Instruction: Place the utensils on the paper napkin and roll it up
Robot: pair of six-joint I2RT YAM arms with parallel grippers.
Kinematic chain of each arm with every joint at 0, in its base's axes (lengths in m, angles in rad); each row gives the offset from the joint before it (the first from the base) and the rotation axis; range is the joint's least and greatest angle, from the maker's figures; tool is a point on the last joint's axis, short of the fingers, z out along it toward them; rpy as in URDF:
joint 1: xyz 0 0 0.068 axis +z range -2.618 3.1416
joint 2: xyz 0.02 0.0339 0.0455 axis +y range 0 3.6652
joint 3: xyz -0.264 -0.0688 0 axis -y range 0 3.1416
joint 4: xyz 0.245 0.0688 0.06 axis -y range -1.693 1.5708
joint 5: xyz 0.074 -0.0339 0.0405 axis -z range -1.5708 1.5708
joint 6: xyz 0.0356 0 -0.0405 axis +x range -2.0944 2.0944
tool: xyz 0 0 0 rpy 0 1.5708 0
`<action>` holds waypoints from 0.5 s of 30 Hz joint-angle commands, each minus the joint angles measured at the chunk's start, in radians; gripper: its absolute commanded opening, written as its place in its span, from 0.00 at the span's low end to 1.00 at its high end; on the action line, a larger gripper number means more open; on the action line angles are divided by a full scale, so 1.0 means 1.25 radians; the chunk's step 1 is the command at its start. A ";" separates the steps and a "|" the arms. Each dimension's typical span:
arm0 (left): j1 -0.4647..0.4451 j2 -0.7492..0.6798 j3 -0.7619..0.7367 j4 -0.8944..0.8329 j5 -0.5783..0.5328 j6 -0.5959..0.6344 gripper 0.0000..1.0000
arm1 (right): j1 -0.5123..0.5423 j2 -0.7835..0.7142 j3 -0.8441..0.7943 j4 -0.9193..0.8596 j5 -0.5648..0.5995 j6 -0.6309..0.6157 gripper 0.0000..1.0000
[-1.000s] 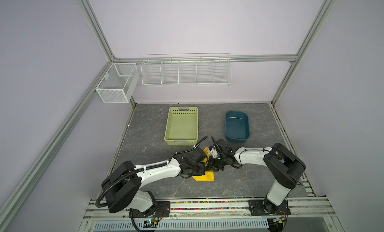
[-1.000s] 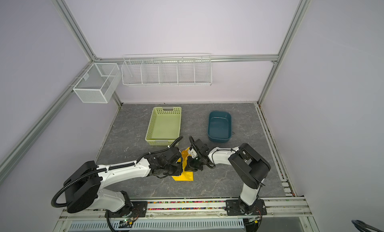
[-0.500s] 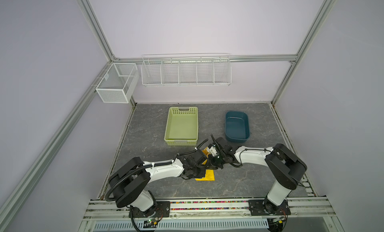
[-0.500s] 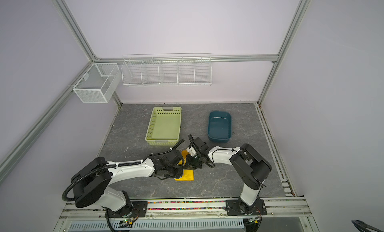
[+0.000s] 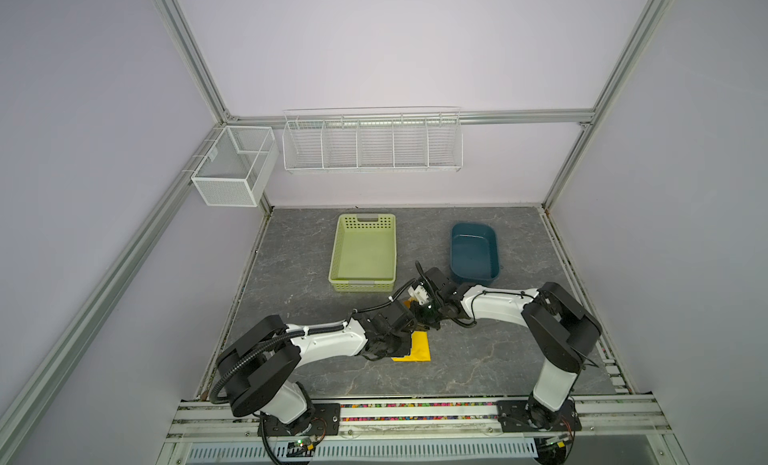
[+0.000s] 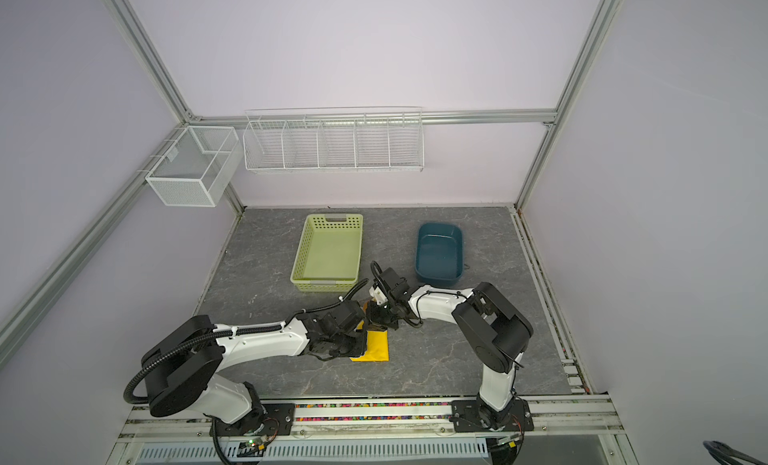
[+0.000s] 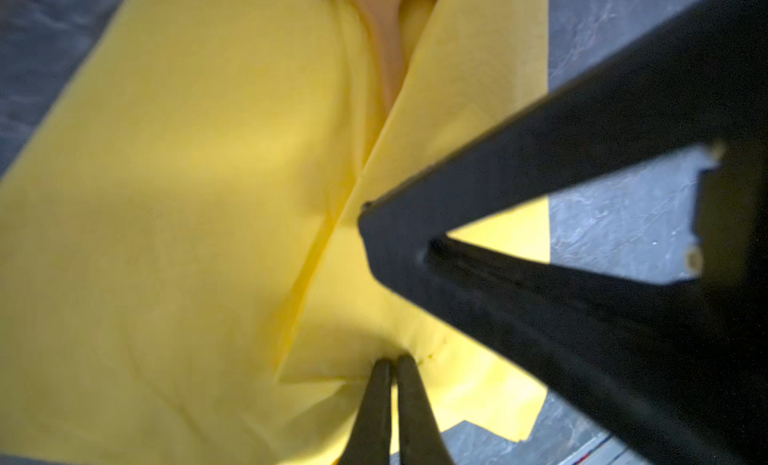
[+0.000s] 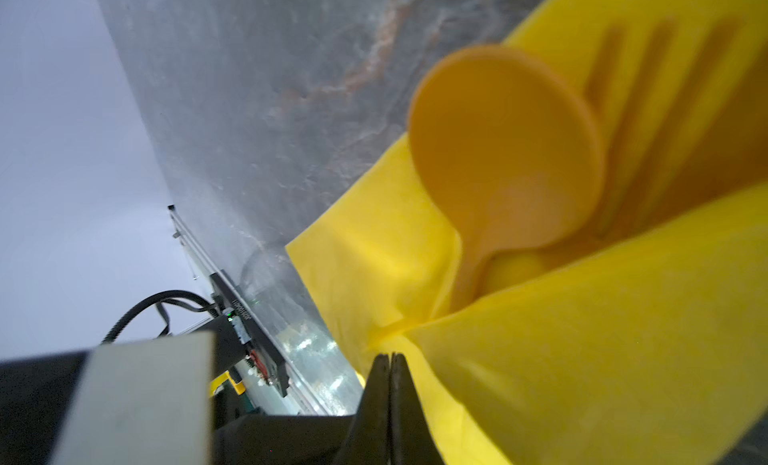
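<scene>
The yellow paper napkin (image 5: 417, 347) (image 6: 375, 347) lies near the table's front middle, folded over the utensils. In the right wrist view the orange spoon (image 8: 503, 151) sticks out of the fold, and fork tines (image 8: 648, 109) lie uncovered on the napkin (image 8: 602, 338). One orange handle (image 7: 386, 47) peeks out of the napkin (image 7: 187, 192) in the left wrist view. The knife is hidden. My left gripper (image 7: 390, 361) (image 5: 409, 341) is shut on a pinched napkin fold. My right gripper (image 8: 390, 357) (image 5: 424, 325) is shut on the napkin's edge, close beside the left.
A pale green basket (image 5: 363, 251) and a dark blue tub (image 5: 473, 253) stand behind the napkin. White wire racks (image 5: 372, 140) hang on the back wall and a mesh box on the left wall. The right arm's black finger frame (image 7: 582, 192) crosses the left wrist view.
The left arm's elbow has swung in and its jaws are shut on the napkin. The right gripper has moved back and a little left.
</scene>
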 commanded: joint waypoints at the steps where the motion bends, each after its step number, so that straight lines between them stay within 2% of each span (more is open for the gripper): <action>1: 0.001 0.016 -0.032 -0.022 -0.008 -0.012 0.08 | 0.005 0.012 0.024 -0.106 0.075 -0.039 0.06; 6: 0.002 0.017 -0.037 -0.016 -0.005 -0.017 0.08 | 0.004 0.011 0.042 -0.175 0.136 -0.069 0.06; 15: 0.002 0.032 -0.028 -0.004 0.003 -0.019 0.08 | 0.006 -0.046 0.062 -0.162 0.100 -0.045 0.09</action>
